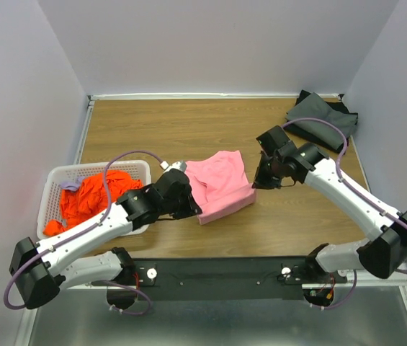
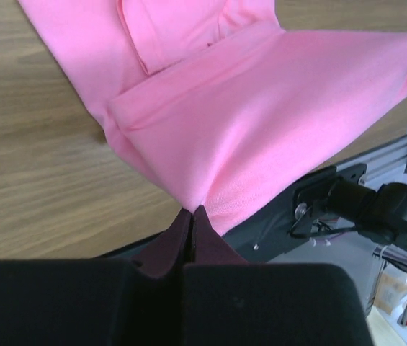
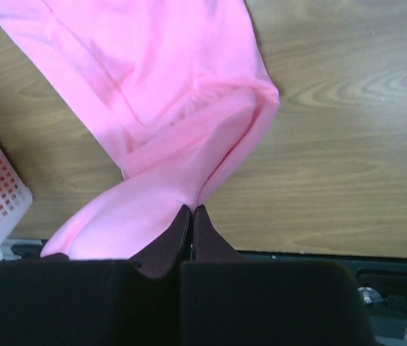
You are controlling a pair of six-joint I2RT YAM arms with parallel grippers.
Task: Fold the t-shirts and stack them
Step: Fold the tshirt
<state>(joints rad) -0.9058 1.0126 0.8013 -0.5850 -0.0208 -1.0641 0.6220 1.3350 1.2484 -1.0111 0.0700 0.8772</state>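
**A:** Claws?

**B:** Left claw [image 2: 192,215] is fully closed, with a corner of the pink shirt [image 1: 221,182] pinched at its tips. Right claw [image 3: 192,211] is the same: closed tight on a fold at the opposite end of that shirt.

**A:** Where on the shirt?

**B:** Top view: the left one is at its 8 o'clock edge, the right one at 3 o'clock. The cloth spans between them. The near hem looks raised off the table [image 1: 153,130], but I can't say how far.

**A:** Layout, big to small?

**B:** The wood table fills the cell. The white slotted basket [image 1: 95,169] is at 8 o'clock, just beside the left arm's wrist. The orange shirt [image 1: 91,200] is bunched inside it, with all of it within the rim. The pink shirt sits about dead centre, partly folded, and its far part lies flat on the wood. The dark shirts [image 1: 322,119] are heaped in the far corner at 1 o'clock, well apart from everything else. I can't count them.

**A:** Is pink touching the basket?

**B:** No, it's near it, with a gap between them.
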